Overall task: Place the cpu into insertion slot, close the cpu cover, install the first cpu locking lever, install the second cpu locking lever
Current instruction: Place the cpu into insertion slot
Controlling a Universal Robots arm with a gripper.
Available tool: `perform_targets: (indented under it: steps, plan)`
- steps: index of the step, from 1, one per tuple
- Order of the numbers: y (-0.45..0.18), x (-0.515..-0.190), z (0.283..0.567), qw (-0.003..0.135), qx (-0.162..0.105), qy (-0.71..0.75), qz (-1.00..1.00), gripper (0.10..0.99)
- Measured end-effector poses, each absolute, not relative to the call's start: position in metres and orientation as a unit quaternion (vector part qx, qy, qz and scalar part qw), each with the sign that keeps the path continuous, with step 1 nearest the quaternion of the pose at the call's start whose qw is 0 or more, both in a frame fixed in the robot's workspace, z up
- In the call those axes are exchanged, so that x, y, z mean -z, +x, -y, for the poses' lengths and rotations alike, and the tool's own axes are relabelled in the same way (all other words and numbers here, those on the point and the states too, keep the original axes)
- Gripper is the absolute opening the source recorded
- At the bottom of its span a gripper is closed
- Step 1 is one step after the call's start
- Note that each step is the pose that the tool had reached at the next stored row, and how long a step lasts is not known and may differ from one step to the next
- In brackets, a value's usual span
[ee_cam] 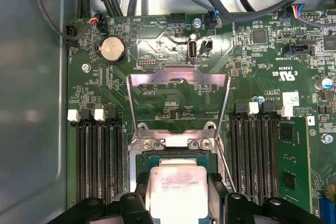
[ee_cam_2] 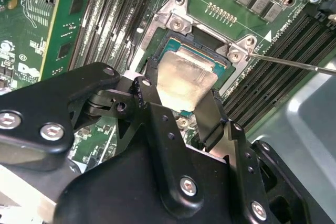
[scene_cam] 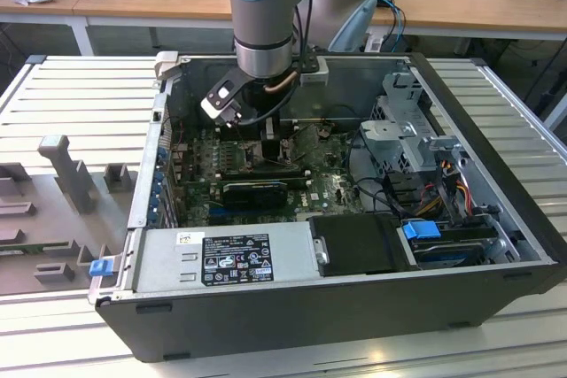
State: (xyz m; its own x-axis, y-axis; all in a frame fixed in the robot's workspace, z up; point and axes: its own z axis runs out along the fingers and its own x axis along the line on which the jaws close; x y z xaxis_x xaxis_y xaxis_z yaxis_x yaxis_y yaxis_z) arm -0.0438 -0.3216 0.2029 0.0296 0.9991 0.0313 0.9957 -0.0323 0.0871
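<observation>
Cpu [ee_cam: 176,192] hung just above the open socket [ee_cam_2: 173,43] on the green motherboard [ee_cam: 173,100]. The jaws were clamped on two opposite edges of the chip, a black finger [ee_cam_2: 210,114] pressing each side. The cpu cover [ee_cam: 178,80] stood swung up on its hinge, and board showed through its window. A thin locking lever [ee_cam_2: 294,64] slanted away from one socket corner, unlatched.

Faint dark print lines crossed the cpu's pale top in the first wrist view. In the second wrist view the same face was glare with no lettering I could make out. White silk-screen lettering ran across the motherboard, and a small white sticker [ee_cam: 290,99] sat near the memory slots [ee_cam: 97,156]. A coin battery [ee_cam: 112,49] lay beyond the raised cover.

In the exterior view the arm [scene_cam: 261,15] reached down into an open computer case [scene_cam: 496,254] on a ribbed metal table [scene_cam: 80,95]. At six o'clock from the wrist lay the power supply [scene_cam: 226,258], with white and black labels too small to read. At four o'clock sat a blue clip [scene_cam: 423,230], and at nine o'clock a grey fixture [scene_cam: 66,170].
</observation>
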Motion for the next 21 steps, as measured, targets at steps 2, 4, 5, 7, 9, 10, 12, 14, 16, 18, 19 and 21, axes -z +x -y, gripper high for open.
perform_targets:
  steps: [2,4,5,7,9,10,12,14,16,18,19,21]
  plan:
    - [-0.044,-0.201,0.322,0.02,-0.041,0.717,-0.695,0.525]
    - [-0.044,-0.201,0.322,0.02,-0.041,0.717,-0.695,0.525]
    - [-0.044,-0.201,0.322,0.02,-0.042,0.717,-0.695,0.525]
    - [-0.044,-0.201,0.322,0.02,-0.042,0.717,-0.695,0.6]
    - [-0.044,-0.204,0.322,0.019,-0.043,0.717,-0.695,0.6]
    - [-0.044,-0.205,0.322,0.019,-0.043,0.717,-0.695,0.6]
    - [-0.044,-0.208,0.322,0.019,-0.042,0.717,-0.695,0.6]
    - [-0.044,-0.21,0.322,0.02,-0.042,0.717,-0.695,0.396]
    - [-0.044,-0.211,0.322,0.02,-0.041,0.717,-0.695,0.275]
    - [-0.044,-0.212,0.322,0.021,-0.041,0.717,-0.695,0.216]
    - [-0.044,-0.212,0.322,0.021,-0.041,0.717,-0.695,0.157]
    - [-0.044,-0.213,0.322,0.021,-0.041,0.717,-0.695,0.106]
